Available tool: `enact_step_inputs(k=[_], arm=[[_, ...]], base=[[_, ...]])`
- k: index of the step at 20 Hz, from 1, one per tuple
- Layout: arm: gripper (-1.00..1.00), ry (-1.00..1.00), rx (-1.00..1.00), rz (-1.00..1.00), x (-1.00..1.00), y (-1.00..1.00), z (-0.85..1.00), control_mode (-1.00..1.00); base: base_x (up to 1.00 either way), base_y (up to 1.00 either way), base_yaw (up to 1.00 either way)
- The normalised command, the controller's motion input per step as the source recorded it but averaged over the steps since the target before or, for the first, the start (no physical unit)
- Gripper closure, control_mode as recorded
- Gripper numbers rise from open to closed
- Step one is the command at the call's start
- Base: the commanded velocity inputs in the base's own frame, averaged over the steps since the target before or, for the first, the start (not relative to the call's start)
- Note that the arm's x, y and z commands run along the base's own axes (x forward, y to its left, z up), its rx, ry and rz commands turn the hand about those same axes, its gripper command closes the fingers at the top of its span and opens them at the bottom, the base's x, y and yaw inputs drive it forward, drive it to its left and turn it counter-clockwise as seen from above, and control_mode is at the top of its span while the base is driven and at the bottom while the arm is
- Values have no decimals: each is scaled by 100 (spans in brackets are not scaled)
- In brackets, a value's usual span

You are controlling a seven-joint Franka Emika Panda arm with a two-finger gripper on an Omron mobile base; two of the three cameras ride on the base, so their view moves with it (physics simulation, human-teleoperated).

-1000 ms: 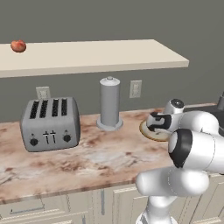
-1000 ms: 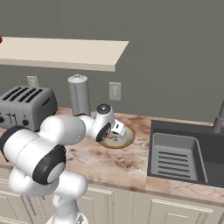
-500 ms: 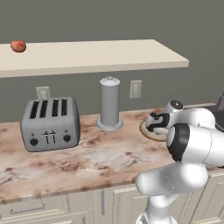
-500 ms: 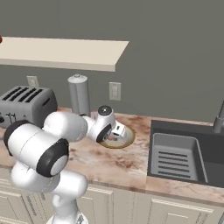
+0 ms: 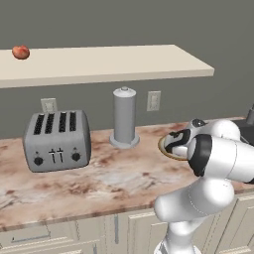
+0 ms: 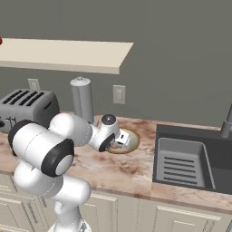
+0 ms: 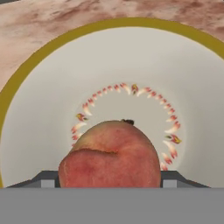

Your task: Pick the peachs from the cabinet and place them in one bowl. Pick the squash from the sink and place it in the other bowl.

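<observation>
My gripper (image 7: 109, 180) is shut on a red-orange peach (image 7: 109, 153), with a dark fingertip at each side of it. It hangs low over the middle of the cream bowl (image 7: 48, 92), whose rim is golden-brown. That bowl (image 5: 165, 148) (image 6: 132, 138) sits on the counter to the left of the sink (image 6: 190, 156), and the hand (image 5: 176, 143) (image 6: 114, 142) covers much of it. A second peach (image 5: 21, 51) lies far left on the beige cabinet slab (image 5: 124, 62) (image 6: 68, 53). The squash and the other bowl are out of view.
A silver toaster (image 5: 58, 139) (image 6: 26, 106) stands at the left of the marble counter. A grey cylinder canister (image 5: 124, 116) (image 6: 82, 97) stands between it and the bowl. The sink has a slotted rack (image 6: 182, 164) and a faucet (image 6: 226, 123).
The hand has sunk slightly toward the bowl with the peach still between the fingers. The arm's elbow has swung a little; nothing else has moved.
</observation>
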Motion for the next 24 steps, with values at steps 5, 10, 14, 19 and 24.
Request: enact_step_inputs(k=[5,10,14,19,24], arm=[[100,0,0,0,0,0,0,-100],[-100,0,0,0,0,0,0,-100],[-100,0,0,0,2,0,0,-100],[-100,0,0,1,14,0,0,-100],[-100,-1,0,3,8,0,1,-100]], base=[[0,0,0],[0,0,0],[0,0,0],[0,0,0],[0,0,0]])
